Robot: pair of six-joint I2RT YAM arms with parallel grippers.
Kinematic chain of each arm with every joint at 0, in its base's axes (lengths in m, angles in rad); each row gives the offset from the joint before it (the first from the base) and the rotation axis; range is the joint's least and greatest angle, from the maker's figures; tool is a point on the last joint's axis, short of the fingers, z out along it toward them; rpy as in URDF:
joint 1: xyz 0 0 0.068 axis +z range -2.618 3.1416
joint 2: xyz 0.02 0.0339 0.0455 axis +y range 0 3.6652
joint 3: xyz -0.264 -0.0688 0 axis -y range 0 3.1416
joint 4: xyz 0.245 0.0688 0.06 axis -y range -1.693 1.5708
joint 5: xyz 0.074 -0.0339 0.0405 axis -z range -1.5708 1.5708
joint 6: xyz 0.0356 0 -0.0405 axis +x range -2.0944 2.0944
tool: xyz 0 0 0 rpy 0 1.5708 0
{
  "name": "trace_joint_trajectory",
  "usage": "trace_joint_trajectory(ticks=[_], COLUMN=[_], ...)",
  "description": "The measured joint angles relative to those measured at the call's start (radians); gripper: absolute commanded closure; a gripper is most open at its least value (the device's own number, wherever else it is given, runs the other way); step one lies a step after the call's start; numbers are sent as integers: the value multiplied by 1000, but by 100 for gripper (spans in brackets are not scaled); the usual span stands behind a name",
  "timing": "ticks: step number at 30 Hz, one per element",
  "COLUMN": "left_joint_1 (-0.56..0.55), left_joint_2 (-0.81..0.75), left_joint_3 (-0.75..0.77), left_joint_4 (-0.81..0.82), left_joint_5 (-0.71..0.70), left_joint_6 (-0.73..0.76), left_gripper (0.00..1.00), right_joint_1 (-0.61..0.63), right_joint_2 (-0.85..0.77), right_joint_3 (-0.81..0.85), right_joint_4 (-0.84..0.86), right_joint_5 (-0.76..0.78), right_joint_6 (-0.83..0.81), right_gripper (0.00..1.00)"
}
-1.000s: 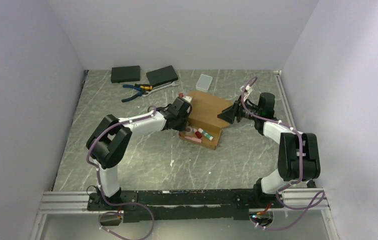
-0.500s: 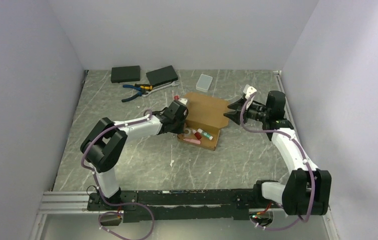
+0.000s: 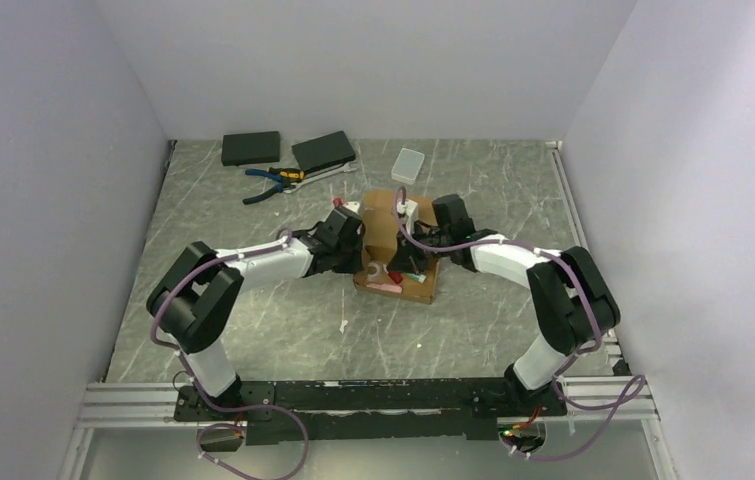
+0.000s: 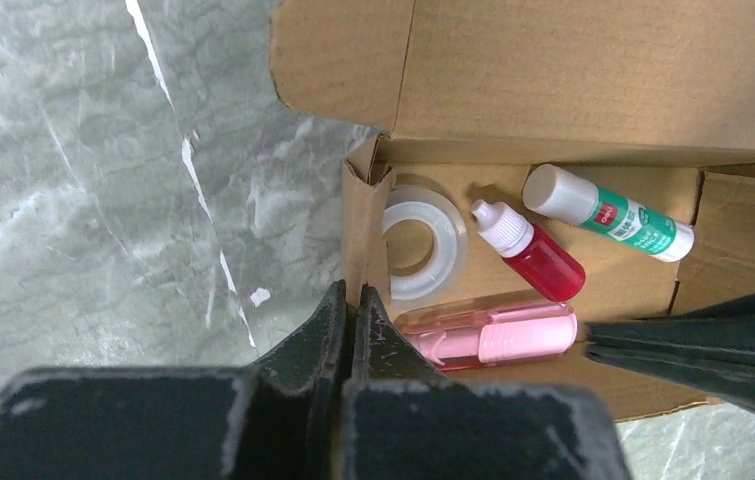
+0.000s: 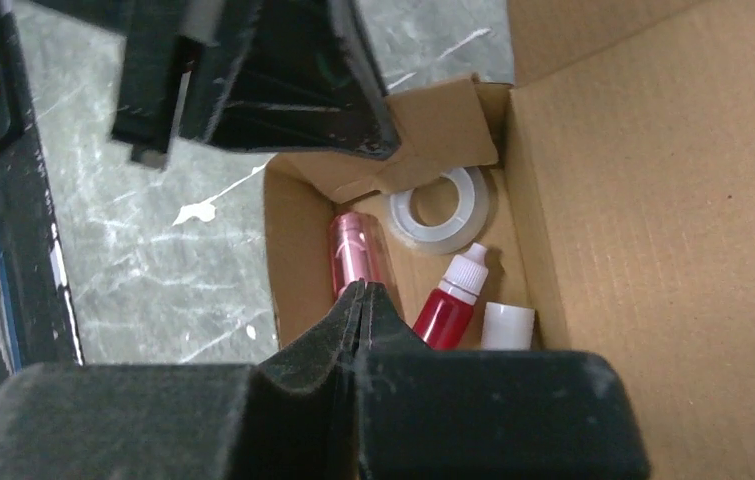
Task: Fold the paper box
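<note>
Grey marbled table (image 3: 273, 310), plain white walls (image 3: 373, 70) on three sides. Brown cardboard paper box (image 3: 381, 215) at table centre; left gripper (image 4: 353, 300) and right gripper (image 5: 363, 295) both fully closed.

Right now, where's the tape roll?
Left wrist view: the tape roll lies inside the paper box, at its left end, beside the red dropper bottle.

White-capped tube (image 5: 508, 326) body hidden behind R pincer (image 5: 363, 292) in right wrist view.
</note>
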Motion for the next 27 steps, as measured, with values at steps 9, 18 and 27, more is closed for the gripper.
trace_joint_trajectory(ticks=[9, 18, 27], left_joint_1=[1, 1, 1], left_joint_2=[-29, -55, -68], left_joint_3=[-43, -74, -78], left_joint_4=[23, 31, 30], left_joint_5=[21, 36, 37], left_joint_6=[-56, -95, -101], left_gripper=[100, 99, 98], right_joint_1=[100, 150, 190], right_joint_2=[82, 150, 185], right_joint_3=[59, 73, 94], right_joint_4=[63, 71, 48], right_joint_5=[247, 321, 360], right_joint_6=[188, 241, 225], right_gripper=[100, 100, 100])
